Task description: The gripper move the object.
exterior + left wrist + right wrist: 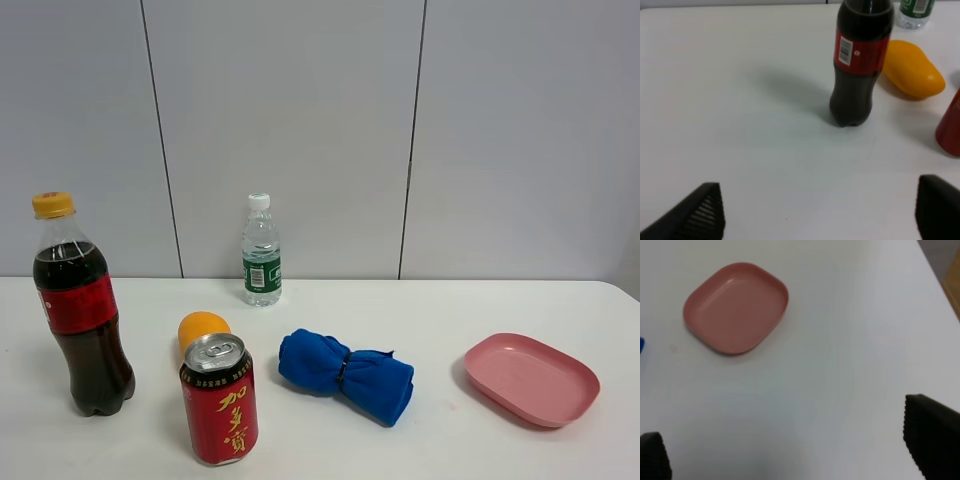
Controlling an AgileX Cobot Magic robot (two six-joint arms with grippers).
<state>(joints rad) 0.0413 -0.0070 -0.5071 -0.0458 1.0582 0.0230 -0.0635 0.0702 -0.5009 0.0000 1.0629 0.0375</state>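
Observation:
The red drink can (219, 399) with gold characters and a silver top stands upright on the white table near the front, left of centre. In the left wrist view only its red edge (950, 125) shows. No gripper shows in the exterior high view. My left gripper (820, 215) is open and empty above bare table; its two black fingertips (695, 215) stand wide apart, short of the cola bottle. My right gripper (790, 450) is open and empty over bare table, short of the pink plate (735, 307).
A cola bottle (80, 305) stands left of the can. An orange fruit (202, 332) lies just behind the can. A rolled blue cloth (345, 373) lies at centre, a pink plate (530, 378) at right, a small water bottle (261, 250) at the back.

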